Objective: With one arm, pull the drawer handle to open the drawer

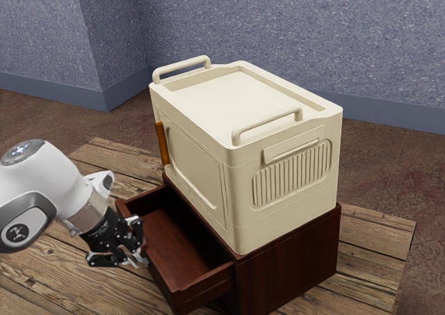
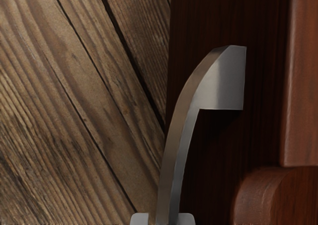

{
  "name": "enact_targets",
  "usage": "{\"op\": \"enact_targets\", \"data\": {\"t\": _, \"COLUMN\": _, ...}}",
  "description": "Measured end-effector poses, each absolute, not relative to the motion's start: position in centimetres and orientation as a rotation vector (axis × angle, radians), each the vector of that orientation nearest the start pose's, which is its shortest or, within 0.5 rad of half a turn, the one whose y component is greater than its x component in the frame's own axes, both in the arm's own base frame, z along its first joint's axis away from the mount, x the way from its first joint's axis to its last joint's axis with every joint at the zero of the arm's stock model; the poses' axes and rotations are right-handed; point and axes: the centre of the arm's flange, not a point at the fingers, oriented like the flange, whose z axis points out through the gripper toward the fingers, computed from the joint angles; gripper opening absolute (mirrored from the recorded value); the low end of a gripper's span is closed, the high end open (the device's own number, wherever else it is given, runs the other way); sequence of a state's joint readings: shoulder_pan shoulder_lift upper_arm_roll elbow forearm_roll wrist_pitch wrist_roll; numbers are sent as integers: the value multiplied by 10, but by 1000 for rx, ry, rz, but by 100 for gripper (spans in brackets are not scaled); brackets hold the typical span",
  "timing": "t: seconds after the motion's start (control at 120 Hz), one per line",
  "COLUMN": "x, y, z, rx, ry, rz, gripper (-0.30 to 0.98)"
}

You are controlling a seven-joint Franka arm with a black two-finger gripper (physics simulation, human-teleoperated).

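The drawer (image 1: 203,287) stands open from its dark wooden cabinet (image 1: 288,266) on the tabletop (image 1: 372,256). The pincer (image 1: 140,248) is parted around the curved metal handle (image 2: 180,130) on the drawer's front, a narrow gap showing beside one finger (image 2: 139,219).

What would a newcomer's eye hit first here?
Likely the big cream box with two bar handles on top, sitting on the dark red-brown cabinet. Next, the drawer, standing open below it toward the exterior view's left. Then the white arm coming in from that side, its hand at the drawer's curved metal handle.
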State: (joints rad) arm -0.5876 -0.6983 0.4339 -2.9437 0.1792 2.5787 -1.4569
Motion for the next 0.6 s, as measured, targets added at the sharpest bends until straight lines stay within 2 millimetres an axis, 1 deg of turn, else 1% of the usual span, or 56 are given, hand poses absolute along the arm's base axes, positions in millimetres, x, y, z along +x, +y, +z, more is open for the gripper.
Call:
{"op": "enact_targets", "data": {"t": 0.242, "x": 312, "y": -74, "z": 366, "rx": -2951, "ry": -1825, "rz": -146, "gripper": -8}}
{"op": "enact_targets", "data": {"t": 0.483, "x": 307, "y": -68, "z": 367, "rx": -2945, "ry": -1831, "rz": -159, "gripper": -8}}
{"op": "enact_targets", "data": {"t": 0.6, "x": 305, "y": -66, "z": 372, "rx": -2950, "ry": -1834, "rz": -166, "gripper": -8}}
